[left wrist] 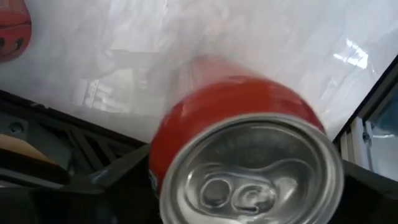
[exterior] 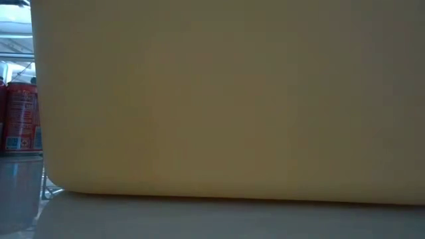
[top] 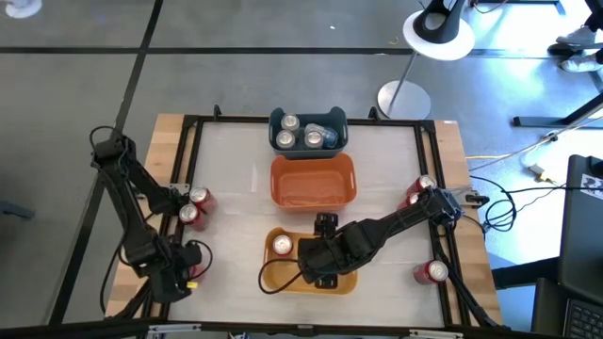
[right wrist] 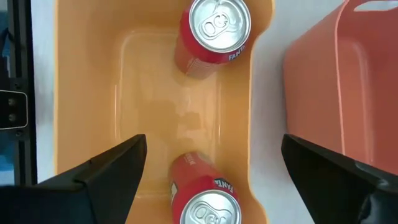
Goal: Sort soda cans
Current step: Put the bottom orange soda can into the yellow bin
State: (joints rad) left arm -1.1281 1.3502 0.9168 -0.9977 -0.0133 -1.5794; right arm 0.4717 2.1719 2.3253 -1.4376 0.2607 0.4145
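My left gripper (top: 183, 269) is at the table's left edge, closing on a red soda can (left wrist: 242, 124). A second red can (top: 200, 196) stands beside it. My right gripper (right wrist: 214, 162) hangs open over the yellow bin (top: 273, 275), its fingers wide apart and touching nothing. Two red cans stand upright on the yellow bin's floor, one (right wrist: 214, 28) farther off and one (right wrist: 202, 199) right below the gripper. In the high view the gripper (top: 320, 254) hides the nearer one. The blue bin (top: 279, 121) holds silver-topped cans (top: 311, 137). My left gripper has the red can between its two fingers (left wrist: 118, 177), one on each side of the can's upper wall (left wrist: 168, 143) just below the silver top. The fingers come from above, and the can's top faces the wrist camera. I cannot tell whether its base is on the table.
An empty orange bin (top: 283, 193) stands between the blue and yellow bins. Three more red cans (top: 419, 188) (top: 431, 272) stand by the table's right edge. A black frame (top: 188, 132) runs round the table. The yellow bin's wall (exterior: 226, 99) fills the low view; a red can (exterior: 20, 116) shows at its left.
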